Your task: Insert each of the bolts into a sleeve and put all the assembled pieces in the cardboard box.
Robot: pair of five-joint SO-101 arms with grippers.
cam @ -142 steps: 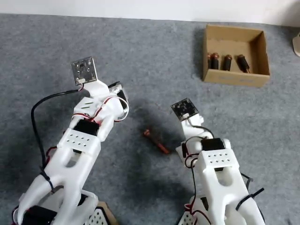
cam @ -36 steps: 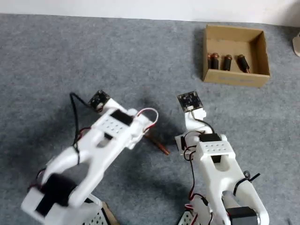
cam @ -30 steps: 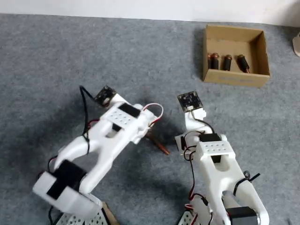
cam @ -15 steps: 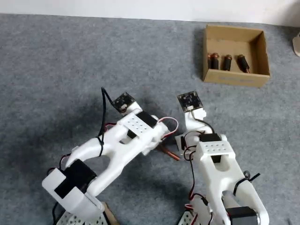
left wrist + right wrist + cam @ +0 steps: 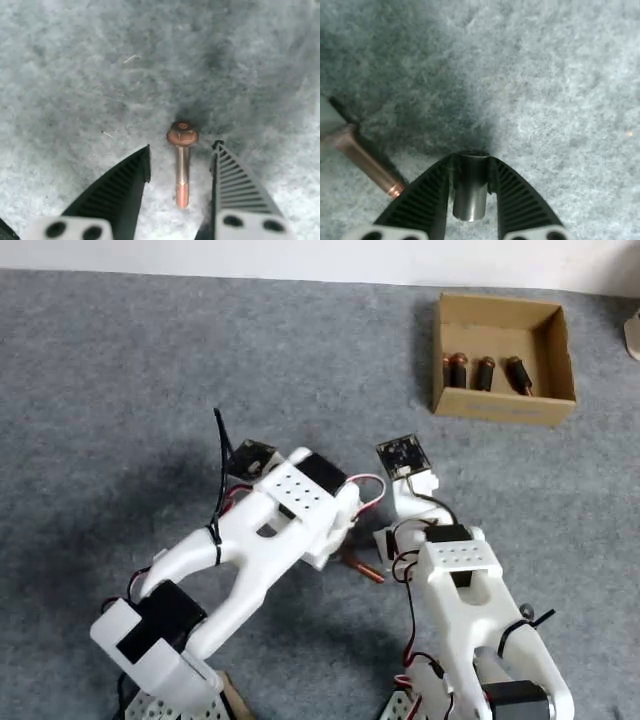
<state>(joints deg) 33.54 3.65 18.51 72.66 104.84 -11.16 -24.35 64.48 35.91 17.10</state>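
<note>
Grey carpet (image 5: 150, 360): box (image 5: 497, 408) holds four pieces (image 5: 485, 371); left gripper (image 5: 181, 147) agape around bolt (image 5: 182, 172), right gripper (image 5: 471, 159) pinches sleeve (image 5: 470, 192)

The high view looks steeply down from above the arms' bases, facing away from them, far enough off to take in the grey table (image 5: 120, 360), the left arm (image 5: 280, 520), the right arm (image 5: 455, 575) and the cardboard box (image 5: 503, 405). Each wrist view sits close over the table and faces down along its own fingers: the left gripper (image 5: 182, 146), and the right gripper (image 5: 470, 161) clamping the sleeve (image 5: 470, 192). All three views share one bolt (image 5: 182, 170), the same bolt (image 5: 367, 162) and bolt (image 5: 362, 568) between the arms
</note>
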